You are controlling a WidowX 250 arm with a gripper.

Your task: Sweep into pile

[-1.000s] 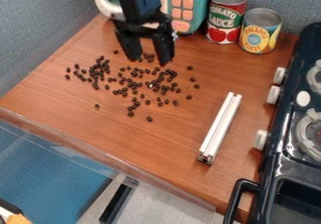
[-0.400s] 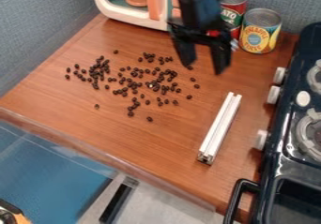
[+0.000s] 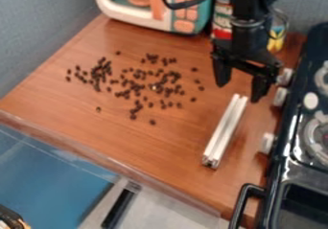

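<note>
The gripper (image 3: 240,91) hangs above the far end of a slotted white bar (image 3: 225,130), its two fingers spread apart with nothing between them. The bar lies lengthwise toward the right edge of the wooden tabletop (image 3: 160,151), its near end closer to the front edge, beside the toy stove (image 3: 288,161).

The small dark beans (image 3: 134,85), probably coffee beans, are scattered across the back-left part of the tabletop, thickest in two loose patches, with strays around them. They do not form one pile.

I judge the step in hand to be fetching the bar as a sweeping tool. The next move calls for lining the fingers up on either side of it, lowering and closing on it firmly, then bringing it to the outside of the scatter and pushing inward. A grip near one end could let the bar swivel against the beans, and round beans may roll past its ends.

Along the back edge, a toy microwave (image 3: 118,10) stands beside a red-labelled can (image 3: 222,27) and a yellow-labelled can (image 3: 275,41). The arm partly covers both labels.
</note>
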